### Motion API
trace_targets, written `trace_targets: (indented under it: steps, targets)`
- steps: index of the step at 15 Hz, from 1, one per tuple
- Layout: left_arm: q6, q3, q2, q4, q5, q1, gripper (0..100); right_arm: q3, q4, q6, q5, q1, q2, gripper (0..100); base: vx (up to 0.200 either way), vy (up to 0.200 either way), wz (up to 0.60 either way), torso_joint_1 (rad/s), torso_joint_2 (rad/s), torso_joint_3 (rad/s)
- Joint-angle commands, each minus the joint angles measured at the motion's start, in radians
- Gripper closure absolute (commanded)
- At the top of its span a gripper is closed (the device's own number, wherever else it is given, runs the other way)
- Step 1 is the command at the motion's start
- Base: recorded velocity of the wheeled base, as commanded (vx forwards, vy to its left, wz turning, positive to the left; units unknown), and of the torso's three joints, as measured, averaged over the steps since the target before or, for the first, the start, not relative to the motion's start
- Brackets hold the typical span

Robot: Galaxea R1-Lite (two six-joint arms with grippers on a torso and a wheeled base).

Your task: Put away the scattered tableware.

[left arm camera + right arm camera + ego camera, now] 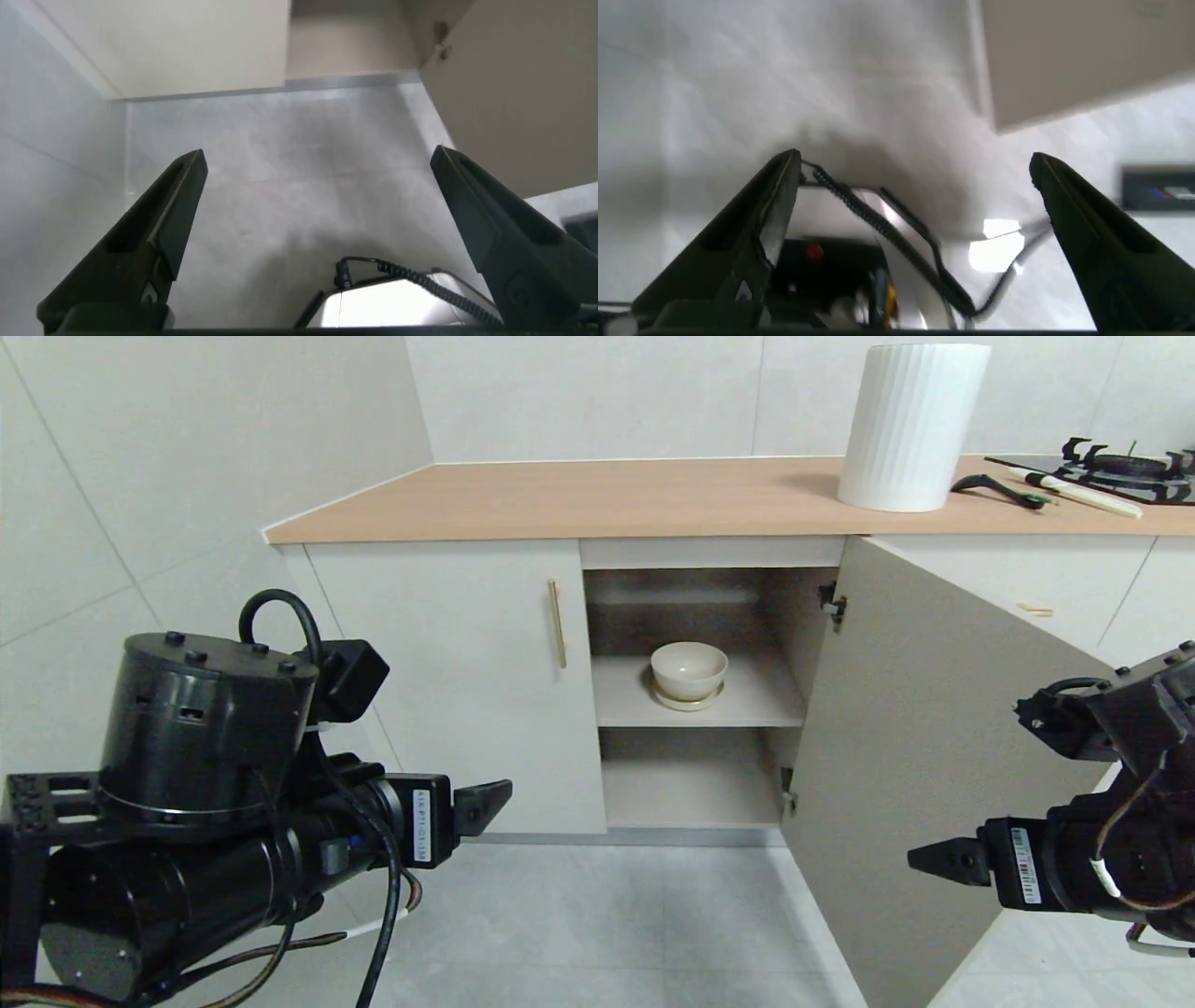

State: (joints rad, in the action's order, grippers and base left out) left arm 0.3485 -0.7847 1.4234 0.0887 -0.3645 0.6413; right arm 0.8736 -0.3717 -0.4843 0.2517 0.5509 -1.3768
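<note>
My left gripper (318, 157) and right gripper (915, 160) hang low over the floor, fingers spread wide, holding nothing. Ahead and above, between the 2, the bowl (689, 668) sits on a plate (688, 701) on a shelf (756, 705) of the open cabinet (467, 691).

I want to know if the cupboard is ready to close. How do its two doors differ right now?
The left door is shut; the right door stands swung wide open. The left door shows its outer face with a slim gold handle; the right door shows its plain inner face and hinges. Both hang under the wooden countertop.
</note>
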Motion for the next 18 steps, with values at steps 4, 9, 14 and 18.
trace_targets:
  steps: [4,9,14,18]
  targets:
    - [0.001,0.004,0.008,0.000,-0.001,0.000,0,0.134,-0.286,-0.002,-0.003,-0.011,0.039,0,0.000,-0.100,0.00,-0.001,0.00,0.005]
    - [0.000,0.004,0.008,0.000,-0.001,0.000,0,0.222,-0.388,0.027,0.001,-0.169,0.085,0,0.000,0.000,0.00,0.000,0.00,0.000]
    - [0.001,0.005,0.009,0.000,-0.001,0.000,0,0.252,-0.378,0.142,0.015,-0.416,0.114,0,0.000,0.000,0.00,0.000,0.00,0.000]
    - [0.001,0.004,0.009,0.000,-0.001,0.000,0,0.246,-0.325,0.153,0.060,-0.480,0.053,0,0.000,0.000,0.00,0.000,0.00,0.000]
